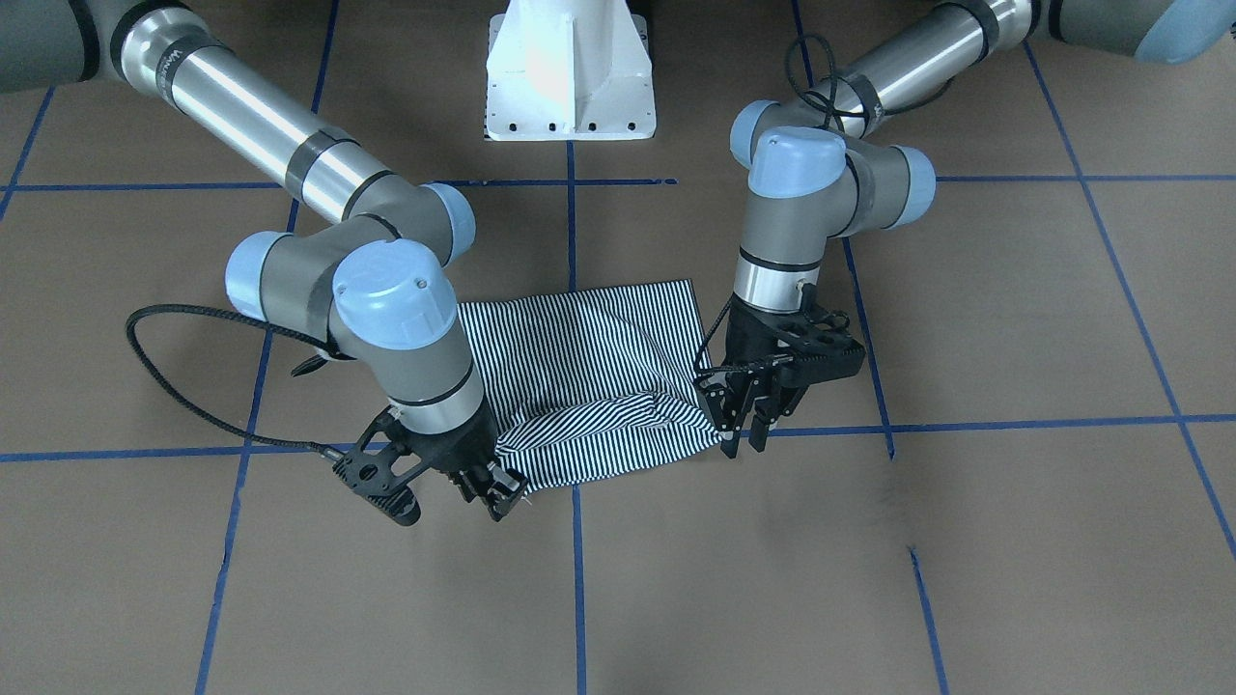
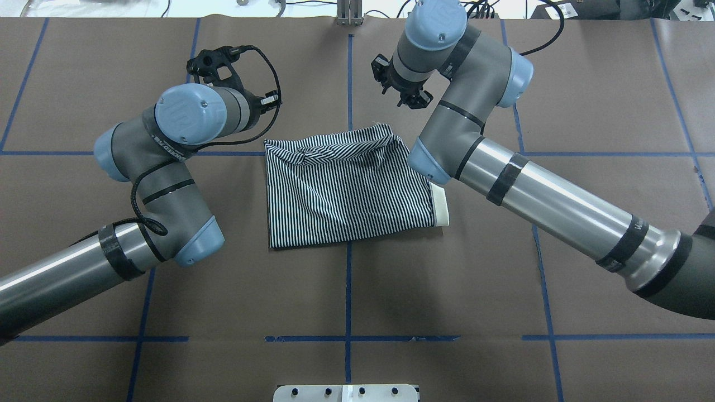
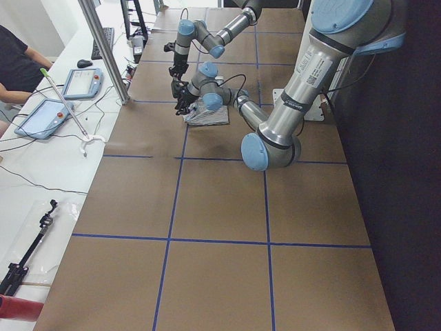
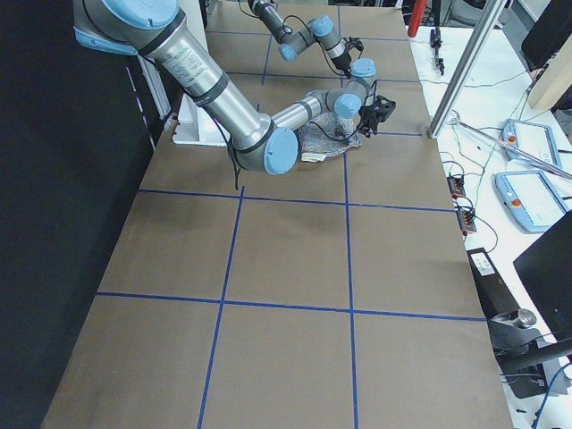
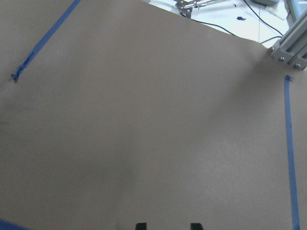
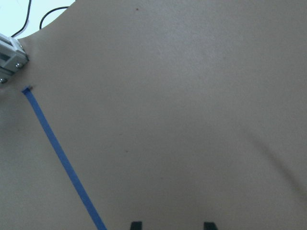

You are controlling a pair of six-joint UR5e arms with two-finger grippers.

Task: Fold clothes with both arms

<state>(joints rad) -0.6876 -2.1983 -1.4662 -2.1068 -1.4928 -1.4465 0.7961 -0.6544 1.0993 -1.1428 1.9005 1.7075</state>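
Table [image 2: 558,84], shirt [image 2: 346,190], cream collar [image 2: 440,207] overhead, seemingly hidden front-on

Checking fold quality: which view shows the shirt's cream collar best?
Overhead exterior: the cream collar pokes out from the folded shirt's edge. Front-facing: right arm hides it. Side views: too small to tell. Wrist views: only table.

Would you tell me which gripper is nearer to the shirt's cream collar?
Right. The right gripper hangs by the far corner of the polo shirt on the cream collar side; the left gripper is by the opposite far corner, across the shirt from it.
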